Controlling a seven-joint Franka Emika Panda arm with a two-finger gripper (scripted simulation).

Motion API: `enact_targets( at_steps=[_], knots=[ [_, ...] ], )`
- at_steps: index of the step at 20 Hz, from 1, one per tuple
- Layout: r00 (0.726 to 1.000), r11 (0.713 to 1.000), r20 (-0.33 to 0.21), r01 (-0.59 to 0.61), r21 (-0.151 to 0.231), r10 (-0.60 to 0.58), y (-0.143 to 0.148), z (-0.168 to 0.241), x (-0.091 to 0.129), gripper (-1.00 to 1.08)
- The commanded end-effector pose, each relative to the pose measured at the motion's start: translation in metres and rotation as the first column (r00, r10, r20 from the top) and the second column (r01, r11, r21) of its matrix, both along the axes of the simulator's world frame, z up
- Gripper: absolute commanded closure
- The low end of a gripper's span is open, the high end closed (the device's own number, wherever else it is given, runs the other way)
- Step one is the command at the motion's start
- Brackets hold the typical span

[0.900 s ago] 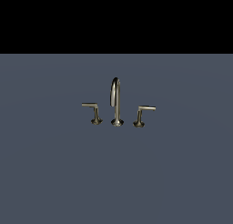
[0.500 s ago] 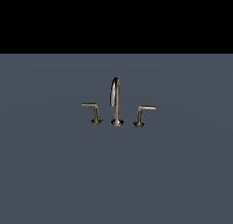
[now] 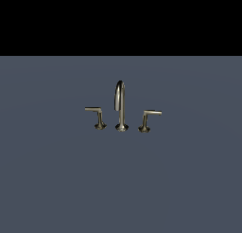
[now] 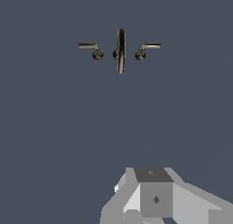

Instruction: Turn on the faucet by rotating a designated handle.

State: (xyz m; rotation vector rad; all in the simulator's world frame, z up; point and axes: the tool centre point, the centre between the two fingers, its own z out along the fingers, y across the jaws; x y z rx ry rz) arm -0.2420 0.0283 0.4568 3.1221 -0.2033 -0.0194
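Observation:
The brass faucet stands small in the middle of the exterior view, its arched spout (image 3: 121, 106) between two lever handles. The handle (image 3: 96, 115) with its thin arm pointing to the exterior view's left is on a flared post left of the spout. A mirror-image lever (image 3: 148, 119) points right. In the wrist view the spout (image 4: 121, 50), the handle (image 4: 90, 48) and the other lever (image 4: 147, 48) appear from above, far off. Grey and white blocky parts of my gripper (image 4: 154, 198) show at the frame's edge, well away from the faucet. Its fingertips cannot be made out.
The faucet set rests on a flat, plain slate-blue surface (image 3: 121, 180) that spreads on all sides. A black band fills the upper part of the exterior view. No arm shows in the exterior view.

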Motion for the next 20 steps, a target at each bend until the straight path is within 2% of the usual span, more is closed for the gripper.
enact_targets(
  at_steps=[1, 10, 20],
  knots=[
    [0.999, 0.999, 0.000, 0.043, 0.000, -0.043, 0.009, -0.010, 0.004, 1.08],
    [0.974, 0.974, 0.002, 0.228, 0.002, -0.228, 0.044, -0.054, 0.029, 1.08],
    [0.905, 0.905, 0.002, 0.425, 0.005, -0.425, 0.079, -0.104, 0.065, 1.08]
  ],
)
